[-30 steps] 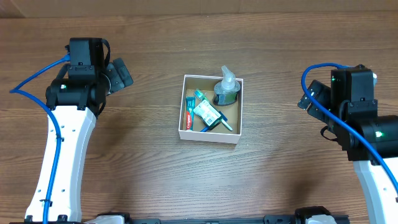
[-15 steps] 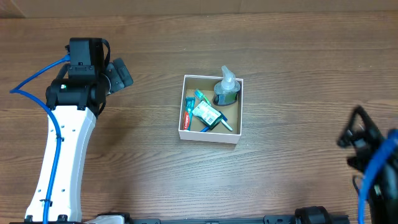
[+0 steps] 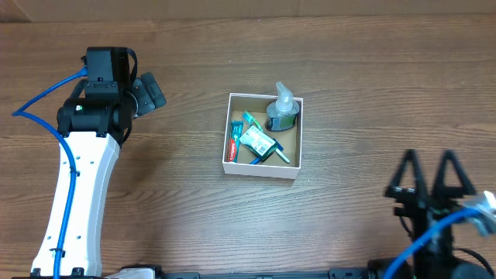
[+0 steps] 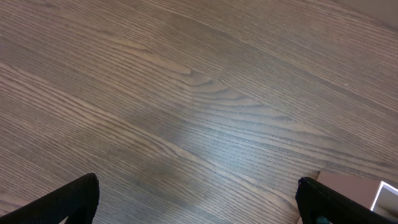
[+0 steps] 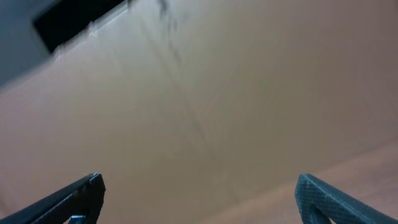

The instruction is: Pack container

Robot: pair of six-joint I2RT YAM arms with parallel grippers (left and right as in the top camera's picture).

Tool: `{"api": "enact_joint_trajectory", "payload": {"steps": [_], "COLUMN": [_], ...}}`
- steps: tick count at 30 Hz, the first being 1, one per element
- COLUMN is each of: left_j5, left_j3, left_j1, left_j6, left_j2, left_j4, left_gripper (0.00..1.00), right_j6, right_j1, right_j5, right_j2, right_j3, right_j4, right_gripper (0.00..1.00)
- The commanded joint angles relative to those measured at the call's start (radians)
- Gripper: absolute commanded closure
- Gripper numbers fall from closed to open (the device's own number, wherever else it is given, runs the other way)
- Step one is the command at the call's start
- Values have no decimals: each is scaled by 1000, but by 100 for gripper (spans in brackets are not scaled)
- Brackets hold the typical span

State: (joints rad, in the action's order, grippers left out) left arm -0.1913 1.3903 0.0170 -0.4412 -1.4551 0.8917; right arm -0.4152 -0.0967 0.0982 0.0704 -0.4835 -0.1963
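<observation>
The container [image 3: 259,170], a square white-walled box with a brown inside, sits mid-table. Inside it stand a clear pump bottle [image 3: 282,111], a red toothpaste tube [image 3: 234,143], a green packet [image 3: 257,141] and a teal toothbrush [image 3: 249,119]. My left gripper [image 3: 150,91] hovers well to the container's left, open and empty. In the left wrist view that gripper [image 4: 198,202] looks down on bare wood, with a corner of the container [image 4: 376,190] at the lower right. My right gripper [image 3: 431,167] is at the front right, fingers spread wide, holding nothing. The right wrist view is blurred; the right gripper [image 5: 199,199] faces a tan surface.
The wooden table [image 3: 178,201] runs all around the container. A pale brown wall [image 3: 248,8] borders the far edge. The left arm's white link [image 3: 77,194] stretches along the left side with a blue cable [image 3: 35,105].
The right arm has swung from the table's right edge down to the front right corner, its open fingers now pointing away from the front edge. The left arm and the container's contents have not moved.
</observation>
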Motion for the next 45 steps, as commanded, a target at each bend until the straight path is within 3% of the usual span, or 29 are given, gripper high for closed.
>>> {"api": "enact_joint_trajectory", "payload": {"steps": [1, 18, 26, 34, 45], "left_j5": [1, 1, 0, 1, 1], "left_j3": [20, 20, 20, 20, 20], "left_j1": [-3, -3, -3, -3, -3], "left_j6": [15, 15, 15, 15, 15], "left_j2": [10, 10, 10, 10, 10], "left_j4": [-2, -2, -2, -2, -2], "left_gripper": [0, 0, 0, 0, 0], "right_j6": [84, 293, 293, 343, 341], "right_j1": [10, 19, 19, 19, 19], "right_j5": [-130, -160, -156, -157, -156], "right_j2": [-29, -68, -68, -68, -68], "right_j3": [113, 398, 476, 476, 476], "right_j4": [51, 245, 241, 117, 117], "right_gripper": [0, 0, 0, 0, 0]}}
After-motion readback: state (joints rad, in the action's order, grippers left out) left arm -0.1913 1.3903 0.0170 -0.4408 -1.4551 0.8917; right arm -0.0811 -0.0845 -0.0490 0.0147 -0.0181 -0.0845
